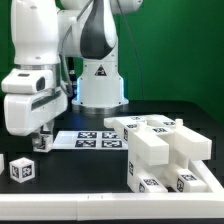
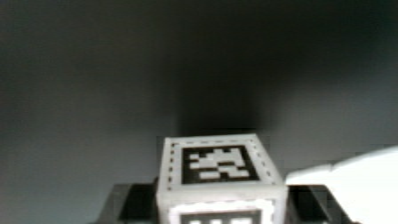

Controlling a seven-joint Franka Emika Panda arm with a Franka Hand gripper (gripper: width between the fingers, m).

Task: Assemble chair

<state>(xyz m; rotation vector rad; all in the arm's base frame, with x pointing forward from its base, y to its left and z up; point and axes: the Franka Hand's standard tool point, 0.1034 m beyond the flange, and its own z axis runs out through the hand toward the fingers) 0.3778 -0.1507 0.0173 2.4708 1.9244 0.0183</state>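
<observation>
The partly built chair [image 1: 165,150] is a stepped stack of white blocks with small black-and-white tags, on the black table at the exterior view's right. My gripper [image 1: 41,140] hangs low at the exterior view's left, well apart from that stack. In the wrist view a white tagged chair block [image 2: 222,170] sits between my dark fingers [image 2: 135,204], which press on both its sides, so the gripper [image 2: 222,205] is shut on it. In the exterior view the held block shows between the fingers. A second small tagged cube [image 1: 22,170] lies on the table just in front of the gripper.
The marker board [image 1: 95,138] lies flat between the gripper and the chair stack. The robot's white base [image 1: 100,85] stands behind it. A pale patch [image 2: 356,165] shows beside the held block in the wrist view.
</observation>
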